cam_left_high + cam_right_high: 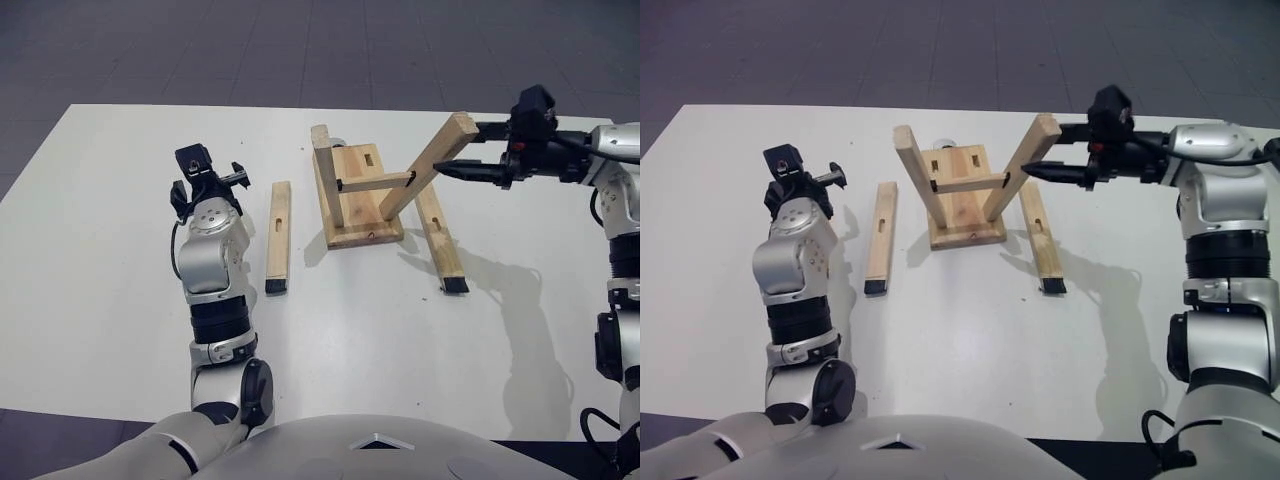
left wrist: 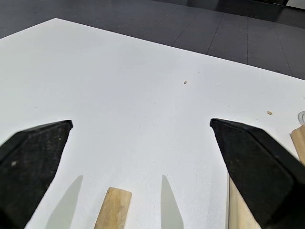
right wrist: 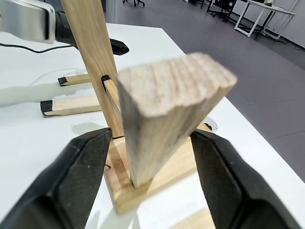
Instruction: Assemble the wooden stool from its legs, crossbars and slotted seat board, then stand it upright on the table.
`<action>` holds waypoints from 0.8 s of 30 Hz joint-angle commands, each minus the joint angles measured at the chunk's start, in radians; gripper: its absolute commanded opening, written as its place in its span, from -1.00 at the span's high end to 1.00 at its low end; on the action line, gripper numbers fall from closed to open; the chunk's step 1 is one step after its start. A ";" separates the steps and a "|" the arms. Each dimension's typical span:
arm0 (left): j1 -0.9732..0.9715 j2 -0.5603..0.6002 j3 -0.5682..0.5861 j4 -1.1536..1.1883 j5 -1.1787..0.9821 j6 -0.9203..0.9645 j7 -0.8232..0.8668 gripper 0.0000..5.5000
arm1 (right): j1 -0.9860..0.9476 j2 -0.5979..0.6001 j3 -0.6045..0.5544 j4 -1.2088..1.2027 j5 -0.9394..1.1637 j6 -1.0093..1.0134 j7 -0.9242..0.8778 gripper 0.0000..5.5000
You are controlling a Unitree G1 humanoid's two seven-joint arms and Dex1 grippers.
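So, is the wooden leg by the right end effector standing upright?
Tilted: the pale wooden leg leans outward from the slotted seat board, like the other leg.

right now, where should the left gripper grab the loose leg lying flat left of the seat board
Best to grip the loose leg around its middle, jaws across its narrow width, coming straight down. It lies flat on the table with both long sides free, apart from the seat board, and the open left gripper sits just beside it.
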 commanded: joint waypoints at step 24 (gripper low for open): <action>0.011 -0.024 0.033 0.015 -0.012 -0.034 0.063 -0.96 | 0.284 0.565 0.204 -0.614 -0.044 0.219 -0.874 -0.43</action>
